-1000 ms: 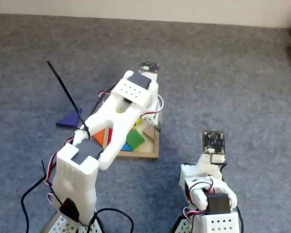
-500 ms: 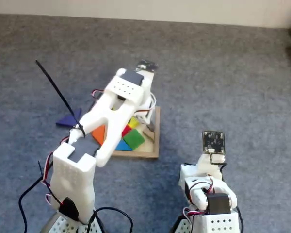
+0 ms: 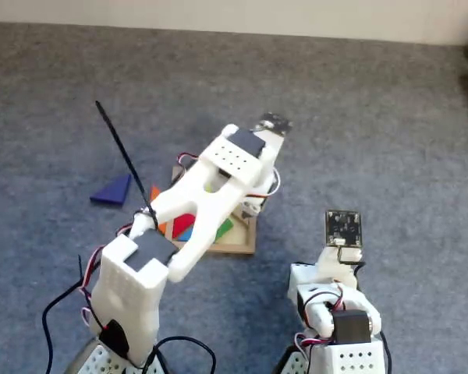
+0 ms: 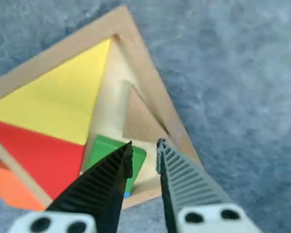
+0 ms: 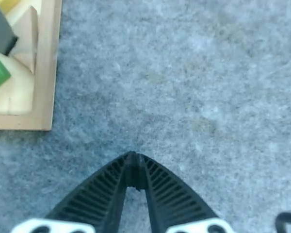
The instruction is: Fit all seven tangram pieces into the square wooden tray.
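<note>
The left gripper (image 4: 144, 145) hangs over one corner of the wooden tray (image 4: 151, 82), its two fingers parted by a narrow gap with nothing between them. The dark finger lies across the green piece (image 4: 101, 148), and the grey finger sits above the inside of the tray's rim. Just beyond the tips a strip of pale tray floor (image 4: 111, 97) is uncovered, with a brown wedge-shaped area (image 4: 141, 124) between it and the rim; whether that wedge is a piece or shadow cannot be told. On the far side of the strip the yellow triangle (image 4: 58, 102) lies flat, its long edge meeting the red piece (image 4: 39, 155), and the orange piece (image 4: 9, 187) lies past a wooden edge.

The right gripper (image 5: 132, 160) has its fingers pressed together over open grey carpet (image 5: 184, 73), apart from the tray's near corner.

In the high view the blue triangle (image 3: 114, 191) lies on the carpet, outside the tray and well apart from it.
</note>
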